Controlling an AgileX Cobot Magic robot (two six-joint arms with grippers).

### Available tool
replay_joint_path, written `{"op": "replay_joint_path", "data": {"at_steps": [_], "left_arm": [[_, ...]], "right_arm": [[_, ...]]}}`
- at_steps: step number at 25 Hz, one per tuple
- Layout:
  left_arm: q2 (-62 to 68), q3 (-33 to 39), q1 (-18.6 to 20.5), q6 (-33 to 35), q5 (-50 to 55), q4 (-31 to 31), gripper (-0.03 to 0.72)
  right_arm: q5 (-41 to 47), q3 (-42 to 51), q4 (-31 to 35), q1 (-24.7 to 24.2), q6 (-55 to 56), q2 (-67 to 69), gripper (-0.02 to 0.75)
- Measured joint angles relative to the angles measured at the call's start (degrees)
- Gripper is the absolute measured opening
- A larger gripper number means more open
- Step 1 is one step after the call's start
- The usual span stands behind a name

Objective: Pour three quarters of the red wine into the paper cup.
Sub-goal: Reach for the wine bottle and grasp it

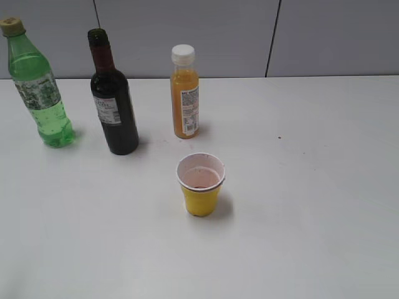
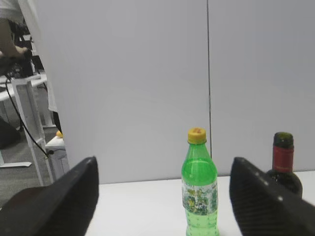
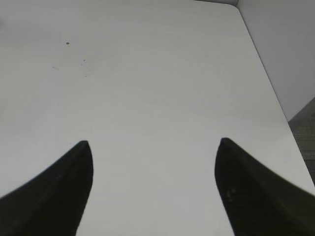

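Note:
The dark glass wine bottle [image 1: 113, 106] holding the red wine stands upright at the back left of the white table, uncapped; in the left wrist view its neck [image 2: 283, 157] shows behind the right finger. The yellow paper cup [image 1: 201, 184] stands in the middle with a shallow reddish liquid inside. Neither arm appears in the exterior view. My left gripper [image 2: 165, 184] is open and empty, well short of the bottles. My right gripper [image 3: 153, 147] hangs open over bare table with nothing between its fingers.
A light green soda bottle [image 1: 38, 87] stands at the far left, also seen between my left fingers [image 2: 199, 187]. An orange juice bottle [image 1: 185, 93] with a white cap stands behind the cup. The table's right edge [image 3: 275, 93] runs near my right gripper. A grey wall backs the table.

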Motion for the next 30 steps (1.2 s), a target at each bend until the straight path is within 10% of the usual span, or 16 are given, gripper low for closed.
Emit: {"op": "replay_joint_path", "data": {"at_steps": [17, 30], "left_arm": [[62.8, 11.1, 0.0, -14.8, -75.5, 24.6, 0.629], [90.3, -0.2, -1.3, -9.4, -80.7, 25.6, 0.629]], "right_arm": [[-0.1, 0.0, 0.0, 0.0, 0.0, 0.0, 0.583], [-0.1, 0.0, -0.1, 0.0, 0.0, 0.0, 0.583]]}}
